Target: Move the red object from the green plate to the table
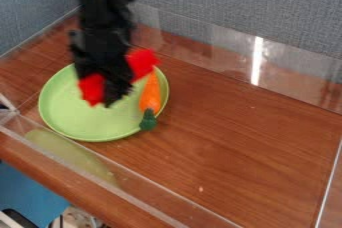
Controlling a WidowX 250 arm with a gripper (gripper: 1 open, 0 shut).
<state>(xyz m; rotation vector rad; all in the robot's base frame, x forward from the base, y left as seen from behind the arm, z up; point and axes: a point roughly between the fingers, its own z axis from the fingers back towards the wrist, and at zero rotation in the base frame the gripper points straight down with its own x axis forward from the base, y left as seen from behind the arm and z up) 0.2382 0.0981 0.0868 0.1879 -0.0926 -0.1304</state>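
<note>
So the black robot arm is reaching down from the top left, and its gripper [107, 84] has its fingers closed around the bright red brick-shaped block [118, 75]. The block is held up in the air above the round lime-green plastic plate [74, 107], over the plate's upper right part, tilted a bit, with one end poking out lower left of the fingers and the other upper right. It's a little blurry, so I can't say exactly how the pads sit on it, but the block is clearly off the plate surface and not on the table.

The orange carrot with a green leafy top [151, 98] lies on the right rim of the plate, just beside the gripper, leafy end pointing toward the camera.

The plate sits on the left side of the brown wood-grain tabletop [241, 132], which has clear acrylic walls [267, 62] round its edges
</note>
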